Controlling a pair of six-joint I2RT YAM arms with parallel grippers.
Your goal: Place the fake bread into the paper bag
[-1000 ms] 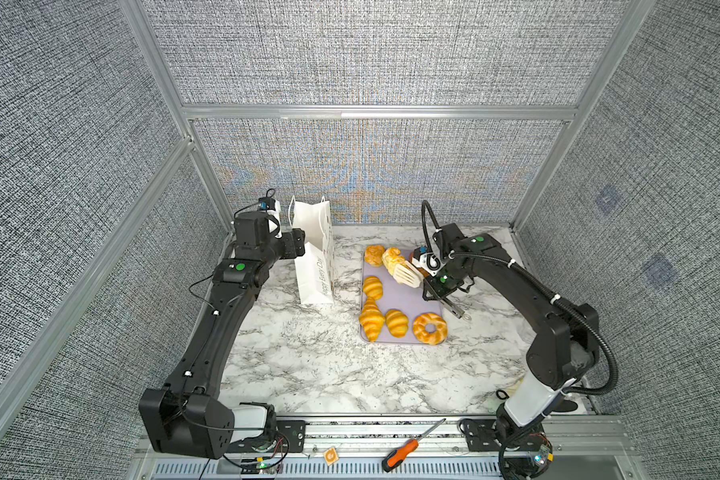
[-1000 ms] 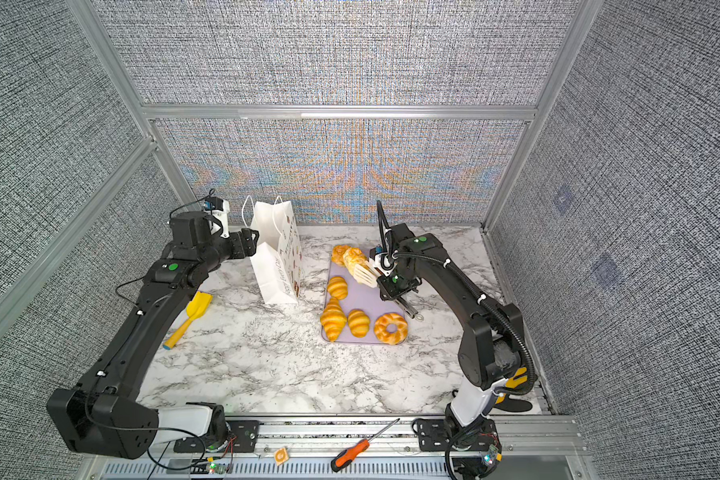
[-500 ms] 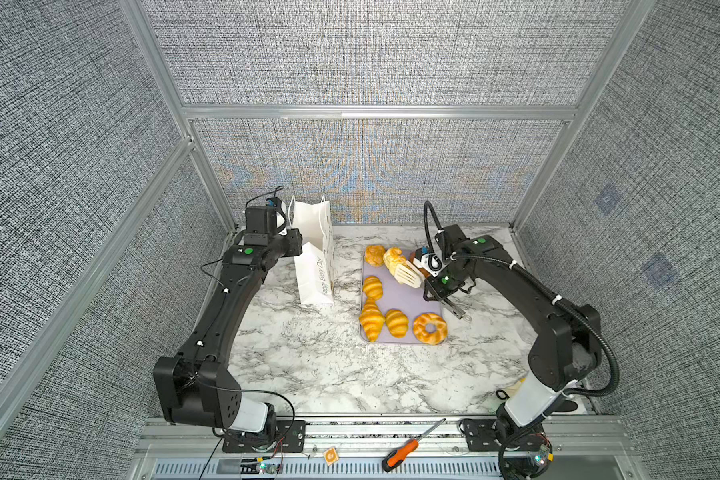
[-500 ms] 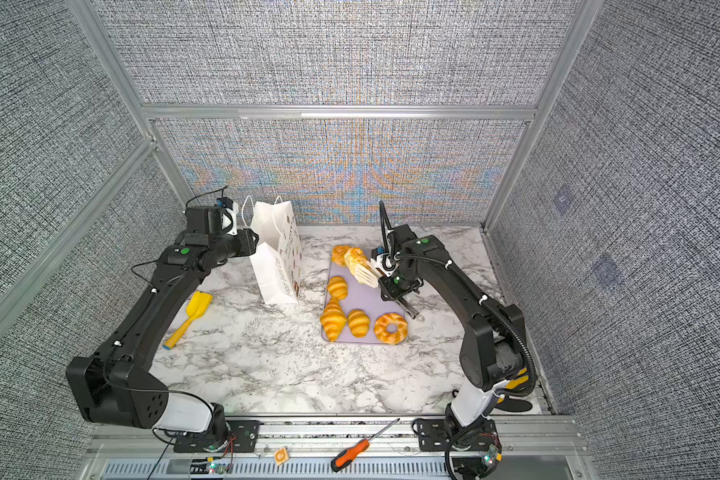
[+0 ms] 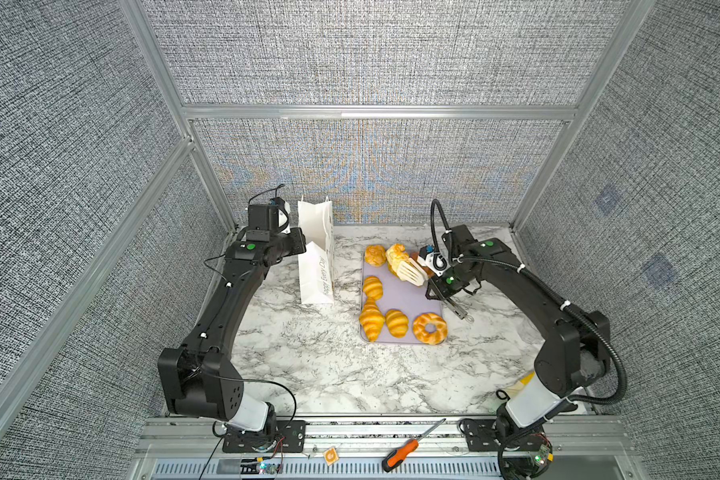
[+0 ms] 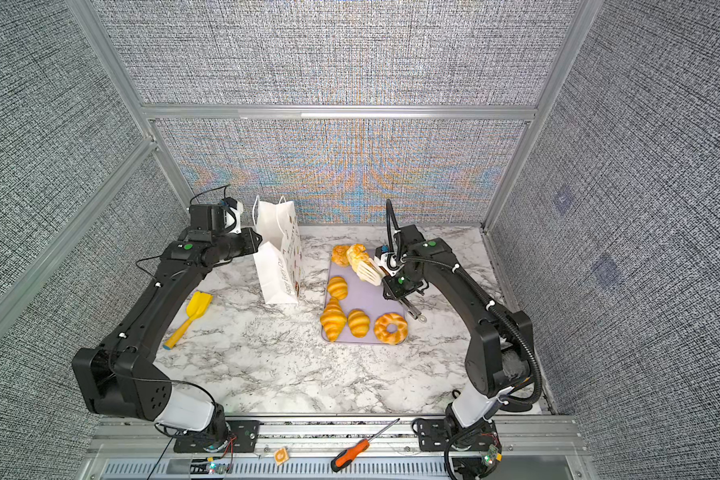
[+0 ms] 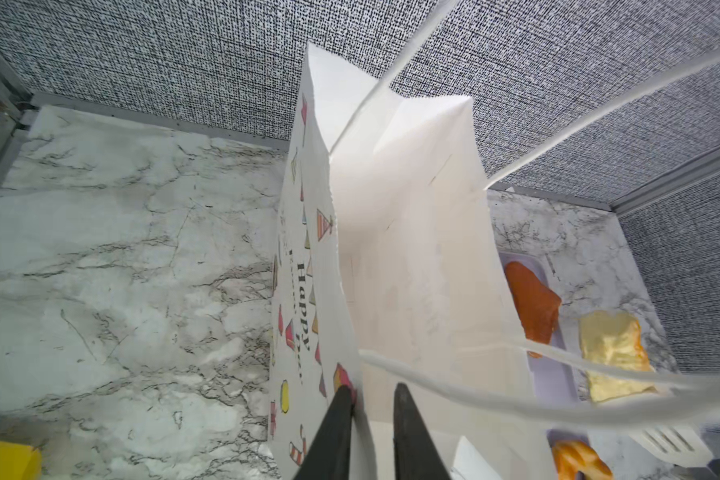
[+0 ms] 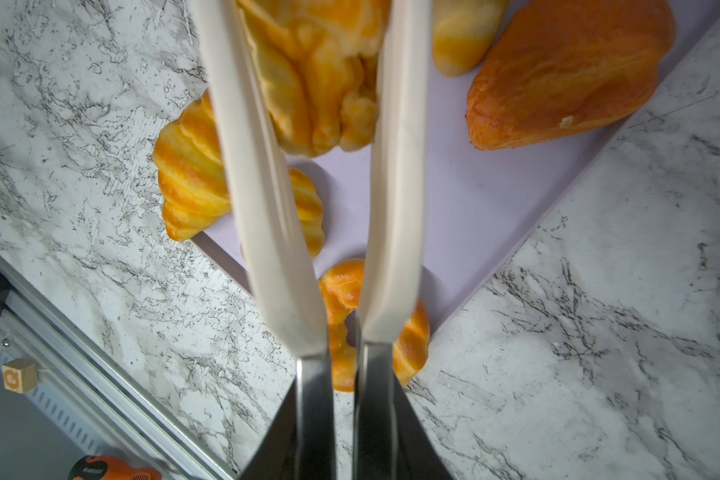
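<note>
The white paper bag (image 5: 316,266) stands upright and open at the back left. My left gripper (image 7: 375,388) straddles the top edge of its broad wall (image 7: 308,291); the outer finger touches the paper and the inner one stands a small gap off. My right gripper (image 8: 346,386) is shut on the handles of white-tipped tongs (image 5: 410,270). The tongs pinch a golden puff (image 8: 321,75) over the back of the lilac tray (image 5: 408,299). On the tray lie a round bun (image 5: 375,254), a darker orange roll (image 8: 566,70), three croissants (image 5: 371,318) and a ring doughnut (image 5: 430,328).
A yellow plastic scoop (image 6: 192,316) lies on the marble left of the bag, under my left arm. An orange-handled screwdriver (image 5: 404,451) and a small wooden cube (image 5: 330,456) rest on the front rail. Grey fabric walls enclose three sides.
My left arm has swung in toward the bag and its jaws have narrowed around the bag's wall. The right arm, with the tongs and puff, has hardly moved.
</note>
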